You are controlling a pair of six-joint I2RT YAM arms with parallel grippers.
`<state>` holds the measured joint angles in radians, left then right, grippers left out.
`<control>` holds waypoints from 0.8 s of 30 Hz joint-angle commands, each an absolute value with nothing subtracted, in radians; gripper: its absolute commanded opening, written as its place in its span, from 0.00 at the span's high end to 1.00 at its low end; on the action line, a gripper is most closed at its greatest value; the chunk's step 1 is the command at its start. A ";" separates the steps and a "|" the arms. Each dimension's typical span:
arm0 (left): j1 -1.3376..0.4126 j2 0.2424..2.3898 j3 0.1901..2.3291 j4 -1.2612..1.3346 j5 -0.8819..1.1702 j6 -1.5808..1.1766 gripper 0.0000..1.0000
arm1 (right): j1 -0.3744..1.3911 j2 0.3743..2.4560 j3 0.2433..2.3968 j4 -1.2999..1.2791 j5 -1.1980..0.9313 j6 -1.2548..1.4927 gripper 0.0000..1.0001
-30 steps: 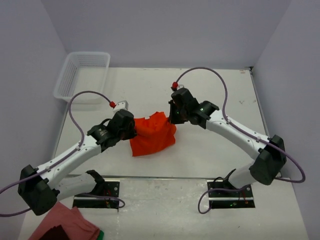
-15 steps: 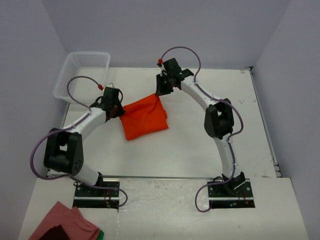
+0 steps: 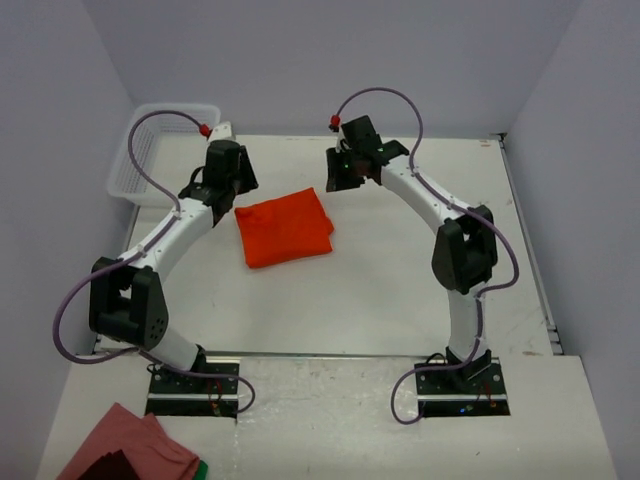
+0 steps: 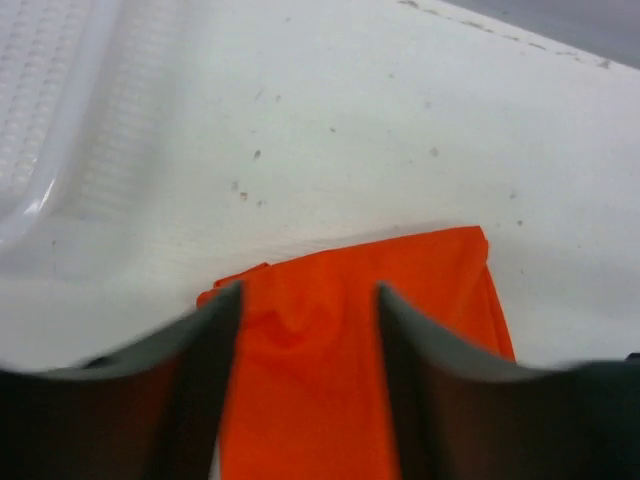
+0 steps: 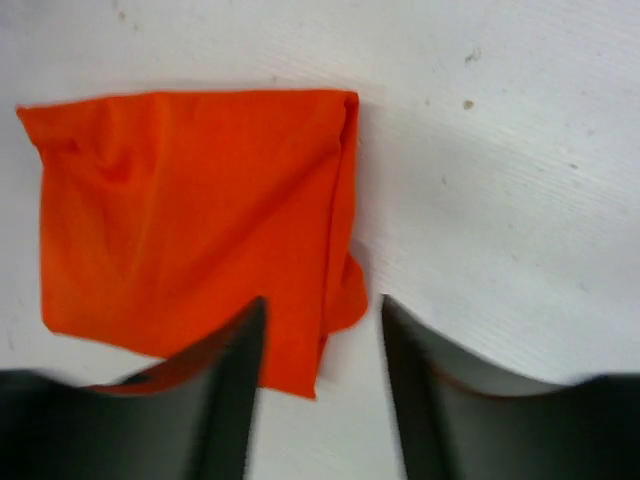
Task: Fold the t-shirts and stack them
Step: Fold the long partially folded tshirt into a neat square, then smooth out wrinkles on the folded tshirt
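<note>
A bright orange-red t-shirt (image 3: 283,228) lies folded into a rough rectangle on the white table, a little left of centre. My left gripper (image 3: 234,196) hovers just off its far-left corner, open and holding nothing. In the left wrist view the t-shirt (image 4: 345,330) shows between and beyond the open gripper (image 4: 308,292). At the cloth's far-right corner my right gripper (image 3: 339,182) also hangs open and empty. The right wrist view has the t-shirt (image 5: 190,210) flat below the gripper (image 5: 322,305), with a small loose flap at its right edge.
A white plastic basket (image 3: 165,148) stands at the back left corner, close to the left arm, and shows as the basket (image 4: 60,110) in the left wrist view. A dull pink cloth (image 3: 125,447) lies on the near ledge at the bottom left.
Both grippers opened and let go of the t-shirt, then drew back toward the far side. The t-shirt dropped and now lies flat on the table.
</note>
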<state>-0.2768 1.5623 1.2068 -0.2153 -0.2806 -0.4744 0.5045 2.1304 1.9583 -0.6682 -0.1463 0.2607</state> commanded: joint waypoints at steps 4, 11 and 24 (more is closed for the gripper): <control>-0.290 1.534 1.125 -0.112 0.087 -0.492 1.00 | 0.503 1.962 1.756 -0.601 -0.358 0.411 1.00; -0.244 1.630 1.037 0.146 0.509 -0.586 1.00 | 0.503 2.078 1.695 -0.396 -0.928 0.567 1.00; -0.163 1.888 1.038 0.383 0.724 -0.676 1.00 | 0.495 2.378 1.776 -0.291 -1.118 0.767 1.00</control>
<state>-0.1776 1.8332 1.0286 0.2729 0.6285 -0.6338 0.5014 2.3657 1.7267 -0.3206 -1.0485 0.6971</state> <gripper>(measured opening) 0.002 0.003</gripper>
